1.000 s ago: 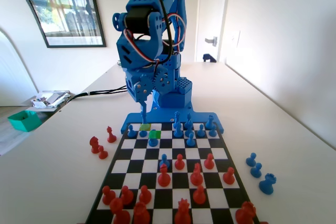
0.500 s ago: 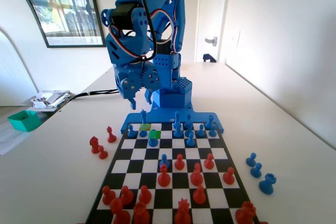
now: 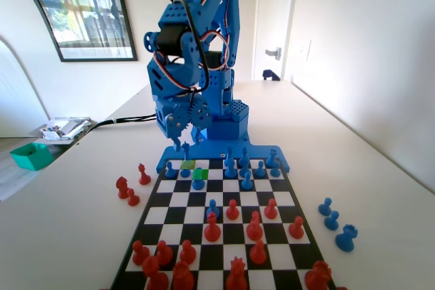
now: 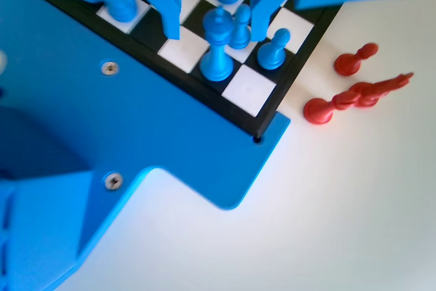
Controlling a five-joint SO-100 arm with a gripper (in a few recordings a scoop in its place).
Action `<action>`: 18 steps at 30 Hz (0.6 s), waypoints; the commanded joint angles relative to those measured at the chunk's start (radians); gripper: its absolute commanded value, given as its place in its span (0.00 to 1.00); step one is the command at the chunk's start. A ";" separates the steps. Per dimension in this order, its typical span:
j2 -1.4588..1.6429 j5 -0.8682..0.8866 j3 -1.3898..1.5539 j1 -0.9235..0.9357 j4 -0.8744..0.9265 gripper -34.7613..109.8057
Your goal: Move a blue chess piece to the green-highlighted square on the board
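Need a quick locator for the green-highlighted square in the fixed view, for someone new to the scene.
Start at the board and go to its far row, under the blue arm's base. The green-highlighted square is second from the left there, below the open gripper. It is the farther of two tinted squares among black and white, with blue pawns beside it.

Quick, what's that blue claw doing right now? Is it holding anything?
Gripper: open and empty, jaws either side of the blue chess piece without gripping it.
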 commanded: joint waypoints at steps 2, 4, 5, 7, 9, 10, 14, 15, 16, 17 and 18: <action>0.014 -0.017 0.017 0.012 -0.018 0.35; 0.014 -0.020 0.020 0.012 -0.021 0.35; 0.014 -0.020 0.025 0.012 -0.028 0.34; 0.014 -0.025 0.037 0.014 -0.049 0.34; 0.012 -0.028 0.052 0.017 -0.075 0.33; 0.011 -0.031 0.058 0.018 -0.086 0.32; 0.008 -0.038 0.078 0.021 -0.117 0.31; 0.008 -0.038 0.081 0.021 -0.121 0.30; 0.008 -0.040 0.086 0.021 -0.124 0.30; 0.008 -0.043 0.089 0.021 -0.127 0.28; 0.008 -0.049 0.091 0.023 -0.127 0.27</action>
